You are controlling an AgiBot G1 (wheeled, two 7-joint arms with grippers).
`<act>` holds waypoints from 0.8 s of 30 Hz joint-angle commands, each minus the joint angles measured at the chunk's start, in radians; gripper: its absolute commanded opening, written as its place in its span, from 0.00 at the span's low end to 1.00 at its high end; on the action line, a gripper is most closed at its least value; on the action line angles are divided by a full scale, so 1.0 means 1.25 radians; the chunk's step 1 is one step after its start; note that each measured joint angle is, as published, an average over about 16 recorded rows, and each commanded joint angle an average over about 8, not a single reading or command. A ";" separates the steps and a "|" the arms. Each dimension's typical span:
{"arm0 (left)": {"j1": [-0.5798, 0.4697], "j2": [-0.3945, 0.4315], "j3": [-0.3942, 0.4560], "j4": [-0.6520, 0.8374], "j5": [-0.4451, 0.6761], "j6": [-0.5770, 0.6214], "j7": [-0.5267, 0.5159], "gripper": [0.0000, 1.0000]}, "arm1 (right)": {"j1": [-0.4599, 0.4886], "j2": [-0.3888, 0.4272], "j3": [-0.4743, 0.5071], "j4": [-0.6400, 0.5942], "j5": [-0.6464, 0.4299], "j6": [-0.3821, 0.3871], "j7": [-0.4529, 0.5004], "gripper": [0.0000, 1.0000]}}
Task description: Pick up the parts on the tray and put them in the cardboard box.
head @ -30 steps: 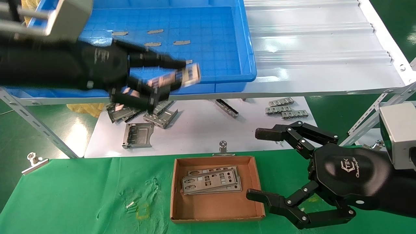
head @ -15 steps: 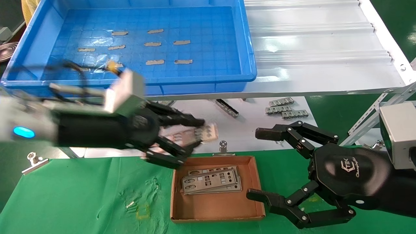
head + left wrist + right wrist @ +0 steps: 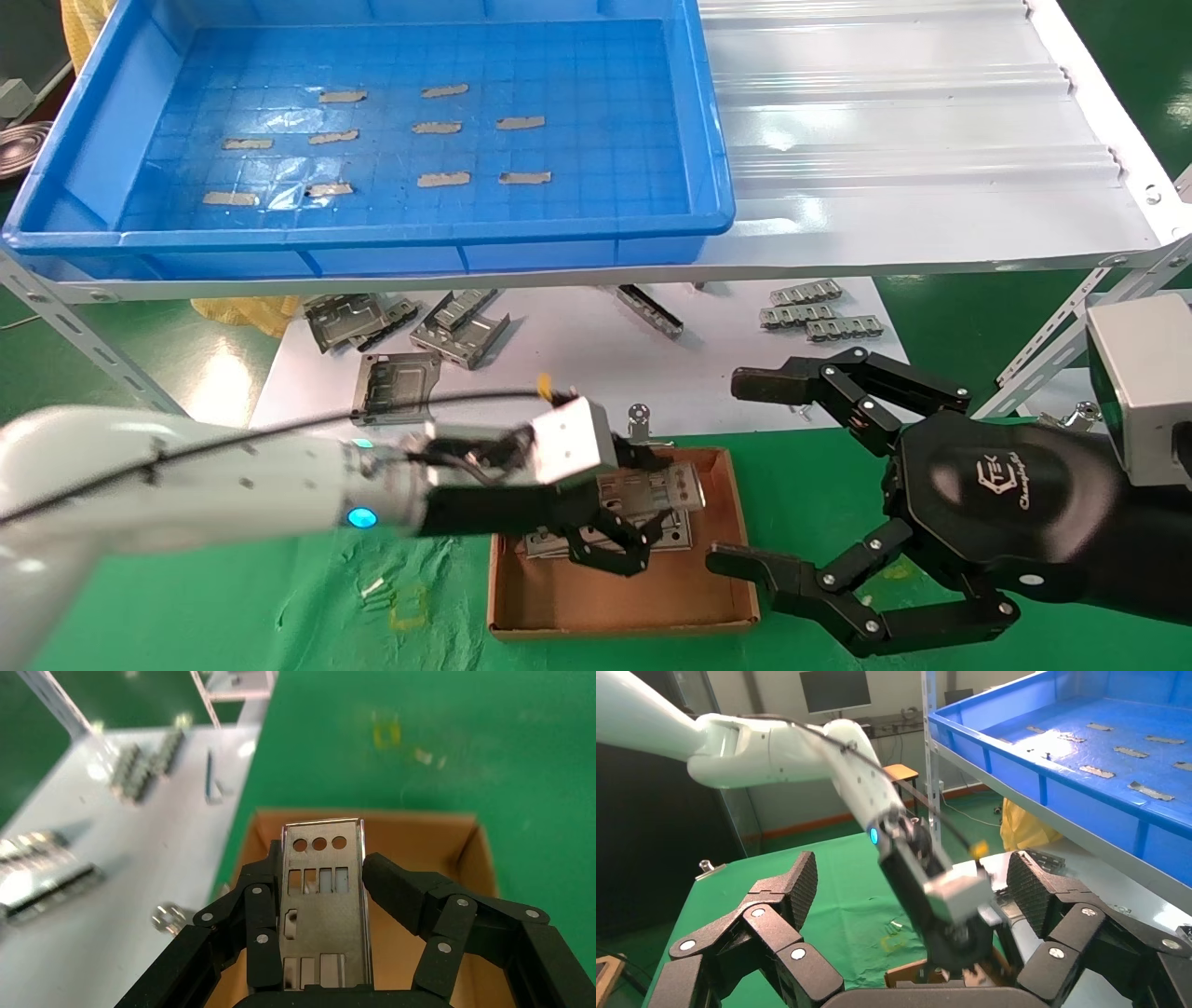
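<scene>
My left gripper [image 3: 643, 527], clamped on a punched silver I/O plate [image 3: 320, 903], hangs over the cardboard box [image 3: 717, 596] at lower centre atop stacked plates [image 3: 545, 542], so next I judge lowering and releasing; my right gripper [image 3: 745, 475] idles spread wide beside it.

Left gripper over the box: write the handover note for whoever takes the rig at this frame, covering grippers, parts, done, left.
Left gripper: shut on one part, held over the cardboard box and not yet released.
Right gripper: open, idle beside the box on the green cloth.
Done: a stack of parts already lies in the box; the tray shows only grey tape strips, no parts.
Left: lower and release the held part onto the stack.
</scene>
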 commanded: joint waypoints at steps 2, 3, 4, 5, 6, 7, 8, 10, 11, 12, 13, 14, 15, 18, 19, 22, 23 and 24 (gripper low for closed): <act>0.023 0.025 0.013 0.013 0.030 -0.038 0.031 0.00 | 0.000 0.000 0.000 0.000 0.000 0.000 0.000 1.00; 0.028 0.032 0.016 0.018 0.039 -0.050 0.043 0.00 | 0.000 0.000 0.000 0.000 0.000 0.000 0.000 1.00; 0.032 0.039 0.019 0.022 0.046 -0.061 0.055 0.00 | 0.000 0.000 0.000 0.000 0.000 0.000 0.000 1.00; 0.036 0.045 0.020 0.027 0.053 -0.073 0.066 0.00 | 0.000 0.000 0.000 0.000 0.000 0.000 0.000 1.00; 0.040 0.050 0.022 0.031 0.059 -0.083 0.076 0.00 | 0.000 0.000 0.000 0.000 0.000 0.000 0.000 1.00; 0.042 0.055 0.023 0.035 0.065 -0.092 0.085 0.00 | 0.000 0.000 0.000 0.000 0.000 0.000 0.000 1.00; 0.044 0.059 0.024 0.038 0.071 -0.102 0.095 0.01 | 0.000 0.000 0.000 0.000 0.000 0.000 0.000 1.00; 0.046 0.065 0.024 0.046 0.079 -0.119 0.107 0.15 | 0.000 0.000 0.000 0.000 0.000 0.000 0.000 1.00; 0.046 0.068 0.025 0.050 0.082 -0.123 0.111 0.27 | 0.000 0.000 0.000 0.000 0.000 0.000 0.000 1.00; 0.046 0.069 0.025 0.055 0.084 -0.127 0.114 0.40 | 0.000 0.000 0.000 0.000 0.000 0.000 0.000 1.00; 0.045 0.071 0.026 0.060 0.086 -0.128 0.114 0.52 | 0.000 0.000 0.000 0.000 0.000 0.000 0.000 1.00; 0.043 0.072 0.026 0.065 0.088 -0.128 0.114 0.65 | 0.000 0.000 0.000 0.000 0.000 0.000 0.000 1.00; 0.042 0.073 0.027 0.071 0.089 -0.128 0.112 0.77 | 0.000 0.000 0.000 0.000 0.000 0.000 0.000 1.00; 0.036 0.075 0.029 0.088 0.089 -0.122 0.105 1.00 | 0.000 0.000 0.000 0.000 0.000 0.000 0.000 1.00; 0.034 0.076 0.029 0.093 0.088 -0.120 0.102 1.00 | 0.000 0.000 0.000 0.000 0.000 0.000 0.000 1.00; 0.029 0.079 0.029 0.106 0.085 -0.115 0.099 1.00 | 0.000 0.000 0.000 0.000 0.000 0.000 0.000 1.00; 0.028 0.080 0.028 0.111 0.084 -0.113 0.099 1.00 | 0.000 0.000 0.000 0.000 0.000 0.000 0.000 1.00; 0.026 0.081 0.028 0.115 0.082 -0.111 0.099 1.00 | 0.000 0.000 0.000 0.000 0.000 0.000 0.000 1.00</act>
